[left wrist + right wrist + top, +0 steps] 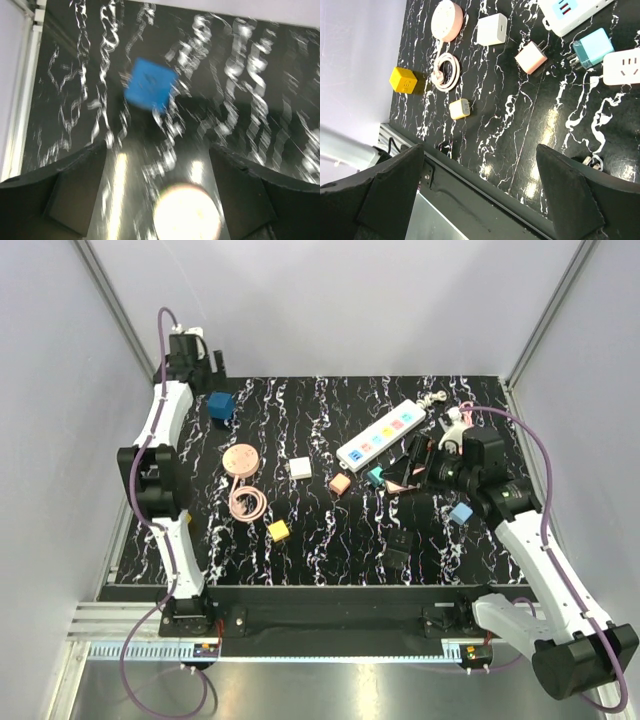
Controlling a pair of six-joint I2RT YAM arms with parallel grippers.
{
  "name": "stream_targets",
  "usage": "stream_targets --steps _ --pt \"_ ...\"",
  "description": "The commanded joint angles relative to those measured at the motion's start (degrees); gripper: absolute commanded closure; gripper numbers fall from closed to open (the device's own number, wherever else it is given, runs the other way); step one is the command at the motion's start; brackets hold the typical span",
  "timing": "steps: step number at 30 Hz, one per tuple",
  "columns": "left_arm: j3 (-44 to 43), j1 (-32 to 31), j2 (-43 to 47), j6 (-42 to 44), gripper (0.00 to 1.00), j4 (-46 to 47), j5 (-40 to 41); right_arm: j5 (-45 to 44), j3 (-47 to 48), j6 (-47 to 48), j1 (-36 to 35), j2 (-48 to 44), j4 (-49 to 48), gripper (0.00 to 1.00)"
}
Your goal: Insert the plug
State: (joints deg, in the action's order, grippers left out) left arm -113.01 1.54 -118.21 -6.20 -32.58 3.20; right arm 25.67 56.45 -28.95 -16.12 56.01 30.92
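A white power strip (378, 434) with coloured sockets lies diagonally at the back right of the black marble table; one end of it shows in the right wrist view (569, 11). Loose plugs lie in front of it: a pink plug (340, 483) (531, 57), a teal plug (376, 476) (592, 47) and a white adapter (300, 468) (491, 29). My right gripper (412, 462) (480, 185) hovers just right of the teal plug, open and empty. My left gripper (212, 370) (157, 195) is at the far back left, open and empty, near a blue cube plug (221, 405) (150, 90).
A pink round charger with a coiled cable (241, 475) (447, 20), a small yellow plug (278, 530) (459, 108), a yellow cube (403, 80), a light blue plug (460, 513) and black adapters (398, 552) lie on the table. A white socket block (622, 67) sits beside the teal plug. Walls stand close on both sides.
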Motion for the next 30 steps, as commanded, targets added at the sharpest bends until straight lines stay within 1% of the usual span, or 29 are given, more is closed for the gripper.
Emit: stream_targets --steps 1,5,9,11,15,17,18,19,20,22,23,24,25,26,28,29,30 --pt "-8.79 3.64 -6.22 0.84 0.13 -0.20 -8.21 1.93 2.70 -0.05 -0.23 0.68 -4.11 0.00" --pt "-15.29 3.73 -14.48 3.46 0.14 -0.03 -9.26 3.24 3.49 -0.32 -0.23 2.08 -4.64 0.00" --pt "-18.73 3.73 -19.85 5.75 0.15 0.58 -10.14 3.86 3.50 -0.32 -0.23 2.79 -5.08 0.00" --pt "-19.09 3.73 -21.44 7.24 0.15 1.11 -11.81 3.25 3.58 -0.32 -0.23 3.23 -5.25 0.00" --pt "-18.83 3.73 -22.85 7.87 0.16 2.61 -10.59 2.98 3.76 0.03 -0.23 4.11 -5.43 0.00" --pt "-19.09 3.73 -23.73 7.96 0.20 3.04 -10.58 2.54 3.58 0.21 -0.23 4.20 -5.43 0.00" --pt "-19.26 3.73 -24.08 8.13 0.26 3.22 -10.85 2.28 3.41 0.38 -0.23 4.11 -5.43 0.00" --pt "-19.18 3.73 -24.08 8.04 0.27 3.22 -10.94 2.10 3.23 0.39 -0.23 4.20 -5.43 0.00" --pt "-19.09 3.82 -24.26 7.96 0.31 3.40 -11.11 2.02 3.15 0.47 -0.23 4.20 -5.52 0.00" --pt "-18.91 3.82 -24.34 8.13 0.31 3.48 -10.59 1.84 2.79 0.65 -0.14 4.28 -5.60 0.00" --pt "-18.74 3.73 -24.43 8.30 0.29 3.57 -10.32 1.84 2.79 0.82 -0.23 4.37 -5.52 0.00" --pt "-18.56 3.73 -24.52 8.31 0.30 3.49 -10.32 1.75 2.71 0.91 -0.23 4.37 -5.52 0.00" --pt "-18.39 3.73 -24.43 8.31 0.34 3.49 -11.19 1.58 2.53 1.17 -0.23 4.29 -5.60 0.00" --pt "-18.21 3.73 -24.35 8.57 0.47 3.66 -11.46 1.40 2.36 1.44 -0.23 4.11 -5.60 0.00" --pt "-17.77 3.73 -23.39 8.22 0.63 3.49 -12.25 0.44 2.00 1.96 -0.23 3.85 -5.60 0.00" --pt "-17.07 3.65 -22.77 7.78 0.68 3.49 -12.69 0.17 1.91 2.14 -0.23 3.93 -5.78 0.00" --pt "-16.54 3.30 -21.81 7.60 0.77 3.57 -13.04 0.08 1.57 2.40 -0.23 3.93 -5.87 0.00"
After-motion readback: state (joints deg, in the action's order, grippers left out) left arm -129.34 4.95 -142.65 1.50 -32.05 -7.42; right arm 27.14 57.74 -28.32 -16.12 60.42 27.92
